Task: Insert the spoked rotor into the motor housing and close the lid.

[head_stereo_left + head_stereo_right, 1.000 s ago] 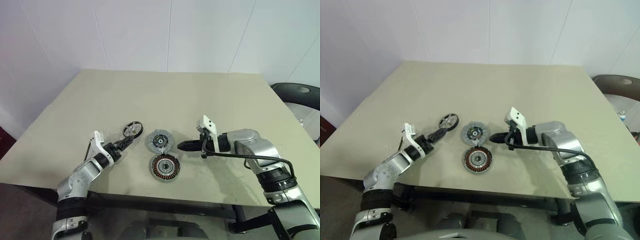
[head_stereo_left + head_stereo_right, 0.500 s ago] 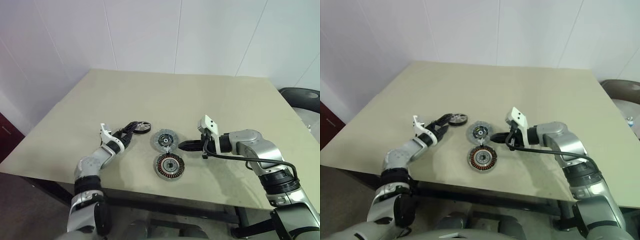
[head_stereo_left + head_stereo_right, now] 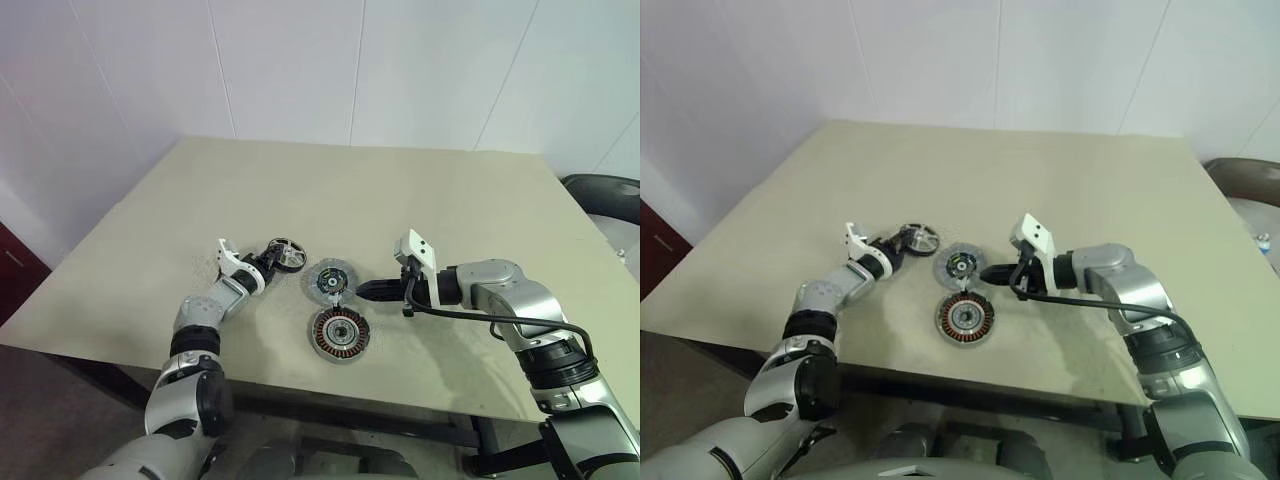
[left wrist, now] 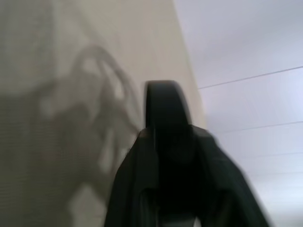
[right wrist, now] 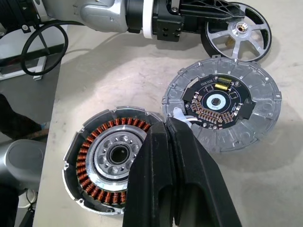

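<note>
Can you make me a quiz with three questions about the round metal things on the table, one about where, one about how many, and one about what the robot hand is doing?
1. Where is the lid?
A. Between the wheel and the copper-wound cup
B. On top of the cup
C. Off the table

2. How many round parts are there?
A. One
B. Three
C. Five

3. What is the left end effector doing?
A. Pointing at the wall
B. Pressing on the lid
C. Gripping the wheel's rim

Answers: 1 A, the right wrist view shows the lid lying flat between the other two. 2 B, wheel, lid and cup. 3 C, its black fingers close on the wheel's black rim.
</note>
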You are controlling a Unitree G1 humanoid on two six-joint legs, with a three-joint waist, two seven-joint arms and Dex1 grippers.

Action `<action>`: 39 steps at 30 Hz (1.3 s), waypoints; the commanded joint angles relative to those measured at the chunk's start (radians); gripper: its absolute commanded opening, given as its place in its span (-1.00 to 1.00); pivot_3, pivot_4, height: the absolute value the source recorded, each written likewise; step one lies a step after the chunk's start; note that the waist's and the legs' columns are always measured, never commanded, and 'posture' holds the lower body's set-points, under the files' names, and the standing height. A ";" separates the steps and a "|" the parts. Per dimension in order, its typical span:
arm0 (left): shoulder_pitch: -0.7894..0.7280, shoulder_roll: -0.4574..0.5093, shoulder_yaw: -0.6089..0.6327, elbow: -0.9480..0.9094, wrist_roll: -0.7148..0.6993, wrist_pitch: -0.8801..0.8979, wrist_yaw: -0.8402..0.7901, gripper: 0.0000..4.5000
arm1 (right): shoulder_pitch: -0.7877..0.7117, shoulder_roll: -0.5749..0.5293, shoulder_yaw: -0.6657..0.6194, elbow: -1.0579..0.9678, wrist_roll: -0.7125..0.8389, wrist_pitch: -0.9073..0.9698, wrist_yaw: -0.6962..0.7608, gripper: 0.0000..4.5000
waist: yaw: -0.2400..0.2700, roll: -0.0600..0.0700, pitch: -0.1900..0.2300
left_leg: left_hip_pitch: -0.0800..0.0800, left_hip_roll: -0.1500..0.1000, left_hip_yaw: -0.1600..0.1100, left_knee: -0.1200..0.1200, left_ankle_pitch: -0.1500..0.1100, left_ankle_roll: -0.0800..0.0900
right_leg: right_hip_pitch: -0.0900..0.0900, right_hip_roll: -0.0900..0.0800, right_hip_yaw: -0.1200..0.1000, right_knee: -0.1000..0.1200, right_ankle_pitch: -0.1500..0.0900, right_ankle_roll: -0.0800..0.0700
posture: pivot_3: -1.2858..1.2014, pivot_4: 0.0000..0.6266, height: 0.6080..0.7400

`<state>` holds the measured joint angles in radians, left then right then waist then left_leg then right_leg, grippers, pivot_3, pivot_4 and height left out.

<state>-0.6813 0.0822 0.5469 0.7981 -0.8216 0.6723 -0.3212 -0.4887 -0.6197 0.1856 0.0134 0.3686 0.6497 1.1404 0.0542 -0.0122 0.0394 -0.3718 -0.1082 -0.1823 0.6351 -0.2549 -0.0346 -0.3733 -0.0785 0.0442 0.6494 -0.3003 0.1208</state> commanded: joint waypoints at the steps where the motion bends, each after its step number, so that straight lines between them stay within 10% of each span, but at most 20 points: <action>1: 0.018 -0.003 0.063 -0.055 -0.074 0.022 -0.005 -0.80 | -0.016 -0.006 -0.029 -0.025 0.015 -0.009 -0.002 -1.00 | -0.013 0.000 0.000 | 0.000 0.000 0.000 0.000 0.000 0.000 | 0.000 0.000 0.000 0.000 0.000 0.000 | 0.03 -1.00 1.00; 8: 0.199 -0.037 0.200 -0.458 -0.500 0.308 -0.046 -0.80 | 0.034 -0.045 -0.061 -0.064 0.073 0.031 0.035 -1.00 | -0.047 -0.001 0.001 | -0.003 0.000 0.001 -0.005 0.000 0.000 | -0.003 -0.002 0.002 0.000 0.000 0.000 | 0.03 -1.00 1.00; 16: 0.488 0.075 0.003 -0.774 -0.688 0.596 -0.144 -0.80 | 0.137 -0.120 -0.075 -0.124 0.114 0.065 0.071 -1.00 | -0.041 -0.001 0.001 | -0.002 0.001 0.006 -0.003 -0.002 0.002 | -0.003 -0.002 0.002 -0.001 0.000 -0.001 | 0.03 -1.00 1.00; 28: 0.447 0.115 -0.325 -0.651 -0.460 0.589 -0.359 -0.80 | 0.129 -0.099 -0.055 -0.121 0.099 0.059 0.043 -1.00 | -0.040 -0.001 0.002 | -0.002 0.002 0.010 -0.002 -0.002 0.003 | -0.003 -0.003 0.004 -0.003 0.000 -0.002 | 0.03 -1.00 1.00; 39: 0.407 0.135 -0.376 -0.531 -0.336 0.582 -0.468 -0.80 | 0.143 -0.099 -0.063 -0.129 0.100 0.057 0.014 -1.00 | -0.041 -0.001 0.002 | -0.003 0.002 0.012 -0.004 -0.002 0.003 | -0.008 -0.003 0.005 -0.003 0.000 -0.002 | 0.03 -1.00 1.00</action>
<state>-0.2644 0.2087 0.1719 0.2609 -1.1692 1.2570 -0.7670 -0.3387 -0.7229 0.1413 -0.0783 0.4556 0.7138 1.1601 0.0131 -0.0133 0.0411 -0.3750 -0.1059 -0.1707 0.6313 -0.2571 -0.0312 -0.3816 -0.0818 0.0493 0.6465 -0.3000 0.1189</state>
